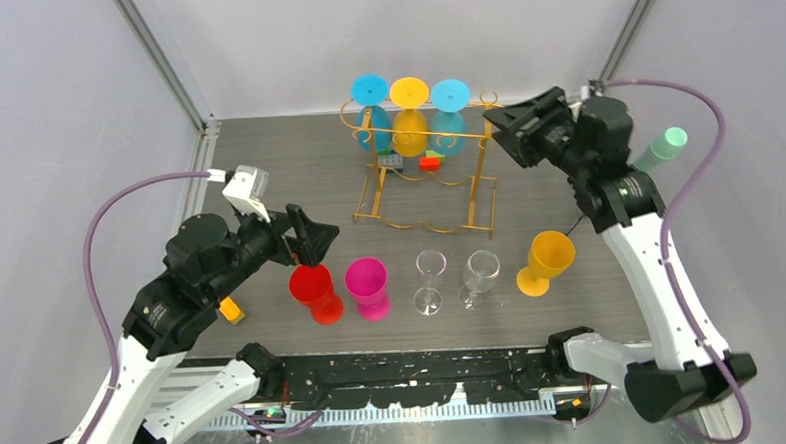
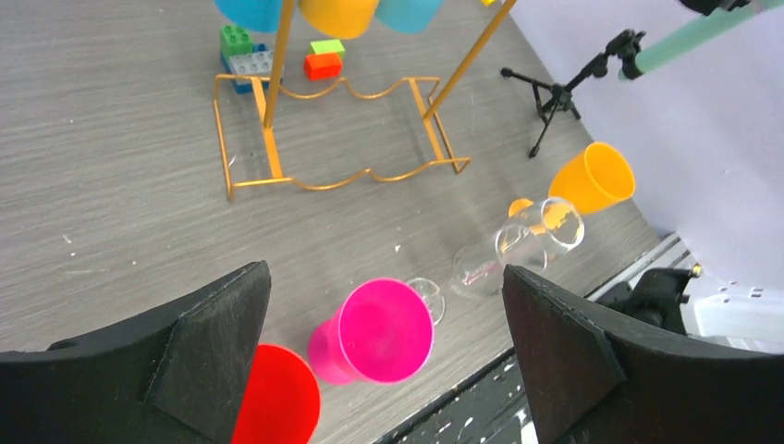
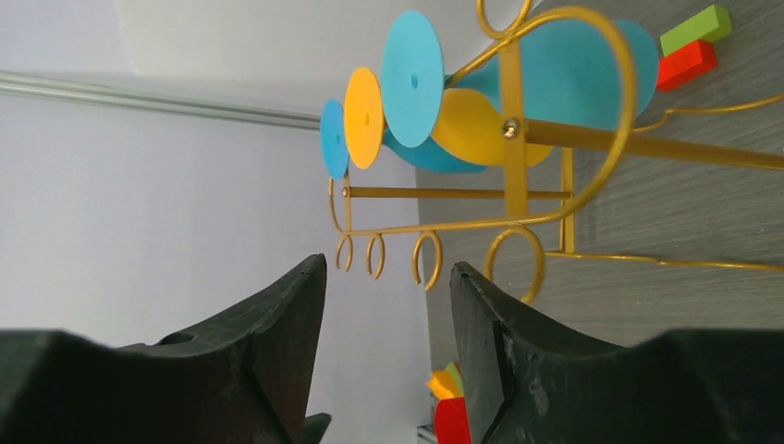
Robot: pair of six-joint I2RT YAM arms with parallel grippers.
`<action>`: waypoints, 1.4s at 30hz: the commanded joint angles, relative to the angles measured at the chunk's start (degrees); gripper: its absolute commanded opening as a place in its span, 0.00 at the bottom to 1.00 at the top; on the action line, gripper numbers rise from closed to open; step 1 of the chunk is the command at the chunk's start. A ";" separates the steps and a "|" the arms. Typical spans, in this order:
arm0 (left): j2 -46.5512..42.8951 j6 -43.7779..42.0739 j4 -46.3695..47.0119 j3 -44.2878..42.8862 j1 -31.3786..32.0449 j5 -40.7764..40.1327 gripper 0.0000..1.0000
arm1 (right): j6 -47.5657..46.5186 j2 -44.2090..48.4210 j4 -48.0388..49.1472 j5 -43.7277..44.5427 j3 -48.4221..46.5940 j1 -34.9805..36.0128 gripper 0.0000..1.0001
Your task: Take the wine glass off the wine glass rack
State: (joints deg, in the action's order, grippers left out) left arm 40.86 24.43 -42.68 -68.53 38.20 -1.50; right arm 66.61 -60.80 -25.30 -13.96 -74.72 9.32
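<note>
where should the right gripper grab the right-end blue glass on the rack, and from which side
Probably its bowl, from the right end of the rack. The blue glass hangs upside down, foot disc above the rails, so only the bowl hangs free; the yellow glass crowds its left, and the right gripper sits on its right.

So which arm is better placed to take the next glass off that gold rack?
The right. The right claw is open beside the rack, pointing at the three hanging glasses. The left claw, also open, hovers over the red glass standing on the table, farther from the rack.
</note>
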 commanded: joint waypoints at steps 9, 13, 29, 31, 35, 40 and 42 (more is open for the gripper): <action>1.69 -1.13 10.50 3.14 0.13 -2.49 1.00 | -7.15 -18.55 -5.21 23.24 -18.78 11.90 0.49; 1.90 -2.82 10.51 3.21 0.15 -2.28 1.00 | -6.50 -22.05 -6.22 27.49 -21.35 13.64 0.53; 1.83 -3.93 11.48 4.69 0.16 -3.07 1.00 | -0.24 -23.83 2.95 28.36 -16.08 13.95 0.41; 1.77 -4.01 11.47 4.68 0.19 -3.13 1.00 | 1.23 -23.92 4.10 27.31 -15.17 13.71 0.41; 1.68 -3.95 11.57 4.76 0.15 -2.65 1.00 | 3.90 -23.21 7.54 25.98 -12.98 13.46 0.38; 2.12 -4.03 11.00 4.11 0.14 -2.31 1.00 | 5.62 -22.46 9.13 25.41 -12.09 13.25 0.20; 2.48 -4.03 10.18 3.63 0.13 -1.91 1.00 | 5.93 -21.81 9.89 24.94 -11.52 13.19 0.14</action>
State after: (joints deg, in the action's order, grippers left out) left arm 42.89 21.58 -33.67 -63.51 38.20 -3.90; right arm 70.24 -84.75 -20.34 11.35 -87.09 22.57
